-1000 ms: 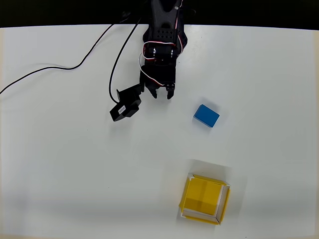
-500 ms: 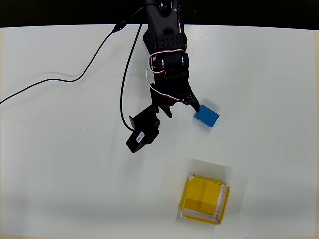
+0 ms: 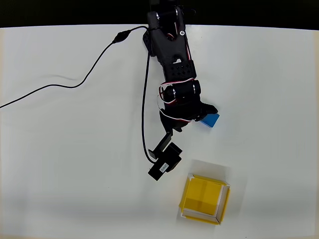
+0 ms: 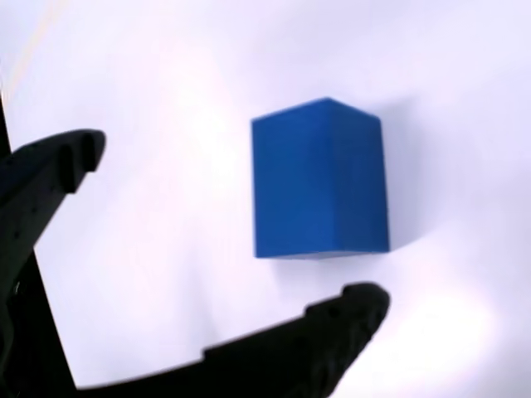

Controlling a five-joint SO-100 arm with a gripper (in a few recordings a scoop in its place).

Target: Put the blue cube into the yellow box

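My gripper is spread wide, and the two fingers stand apart with nothing between them that they touch. In the wrist view one finger sits at the left edge of the frame and the other finger runs along the bottom, while the blue cube lies a little right of the centre, beyond the gap and not yet inside it. I judge that I hold the fingers open like this so that the cube can pass between them when I go lower. In the overhead view my arm covers most of the cube, only a blue corner shows right of the centre, and it rests on the white table. The cube is a solid block with plain matte faces and sharp edges, slightly longer in one direction, so I think flat faces will give a firm hold. The yellow box waits at the lower right, well apart from the cube; it is a shallow open tray, bright yellow inside with crease lines and a thin pale rim.
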